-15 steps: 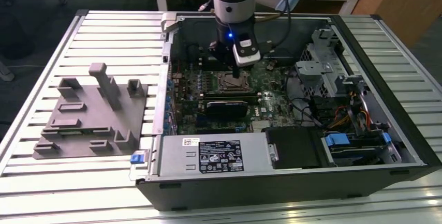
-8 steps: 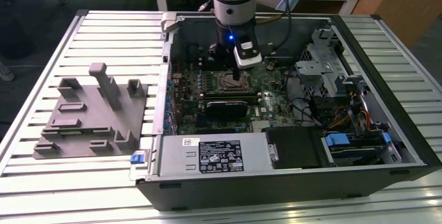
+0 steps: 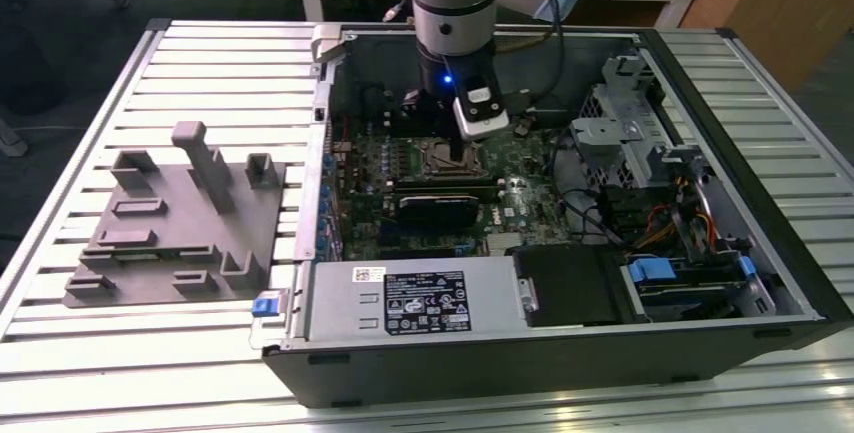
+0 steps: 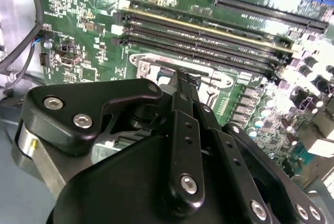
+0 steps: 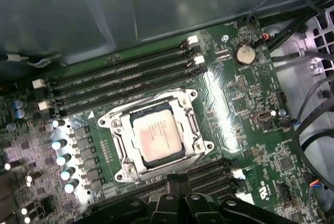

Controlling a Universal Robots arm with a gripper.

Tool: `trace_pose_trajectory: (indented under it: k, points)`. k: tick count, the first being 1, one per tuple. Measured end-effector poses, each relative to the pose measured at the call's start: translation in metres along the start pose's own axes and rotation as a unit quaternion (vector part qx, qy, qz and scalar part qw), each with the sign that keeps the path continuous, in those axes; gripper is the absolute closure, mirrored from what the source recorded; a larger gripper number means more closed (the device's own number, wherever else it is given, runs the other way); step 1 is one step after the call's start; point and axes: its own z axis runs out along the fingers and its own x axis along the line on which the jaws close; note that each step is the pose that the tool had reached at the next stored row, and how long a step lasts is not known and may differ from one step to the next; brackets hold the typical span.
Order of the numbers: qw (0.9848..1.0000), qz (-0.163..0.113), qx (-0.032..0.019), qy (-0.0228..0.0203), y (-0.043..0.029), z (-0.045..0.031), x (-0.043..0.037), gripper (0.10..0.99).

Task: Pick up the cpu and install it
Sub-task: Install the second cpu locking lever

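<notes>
The cpu (image 5: 156,138) is a flat square chip with a pale metal top. It lies seated in the silver socket frame (image 5: 194,125) on the green motherboard (image 5: 245,104), inside the open computer case (image 3: 787,283). My gripper (image 5: 177,181) hangs just above the board beside the socket, its black fingers (image 4: 183,85) drawn together with nothing between them. In the exterior view the gripper (image 3: 463,158) stands over the socket area in the back half of the case, hiding part of it.
A gray fixture tray (image 3: 174,218) with upright posts sits on the slatted table at the exterior view's left. In the case are memory slots (image 5: 120,78), a black block (image 3: 441,203), the power supply (image 3: 414,298), and drive cages and cables (image 3: 641,153) at the right.
</notes>
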Motion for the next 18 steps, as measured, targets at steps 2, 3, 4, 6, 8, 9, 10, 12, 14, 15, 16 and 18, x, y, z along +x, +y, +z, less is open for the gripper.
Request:
trace_pose_trajectory:
  k: [2,3,4,6,8,9,10,12,14,15,16,18]
  points:
    - [1.0000,-0.002,0.0001,0.0008,-0.0025,0.0005,-0.0007,0.980]
    - [1.0000,-0.004,0.0002,0.0014,-0.0037,0.0009,-0.0011,0.980]
    - [0.9999,-0.014,-0.0001,0.0050,-0.0068,0.0035,-0.0015,0.980]
    - [0.9997,-0.023,-0.0008,0.0064,-0.0074,0.0045,-0.0014,0.980]
    - [0.9994,-0.034,-0.0017,0.0075,-0.0077,0.0053,-0.0012,0.980]
    - [0.9992,-0.039,-0.0023,0.0080,-0.0078,0.0057,-0.0011,0.980]
    - [0.9989,-0.045,-0.0029,0.0085,-0.0080,0.0061,-0.0010,0.980]
    - [0.9984,-0.056,-0.0039,0.0093,-0.0082,0.0066,-0.0007,0.980]
    - [0.9983,-0.058,-0.0023,0.0090,-0.0083,0.0066,-0.0007,0.980]
    - [0.9983,-0.058,-0.0023,0.0090,-0.0083,0.0066,-0.0007,0.980]
    - [0.9983,-0.058,-0.0022,0.0089,-0.0084,0.0066,-0.0006,0.980]
    - [0.9982,-0.059,-0.0023,0.0102,-0.0085,0.0070,-0.0005,0.980]
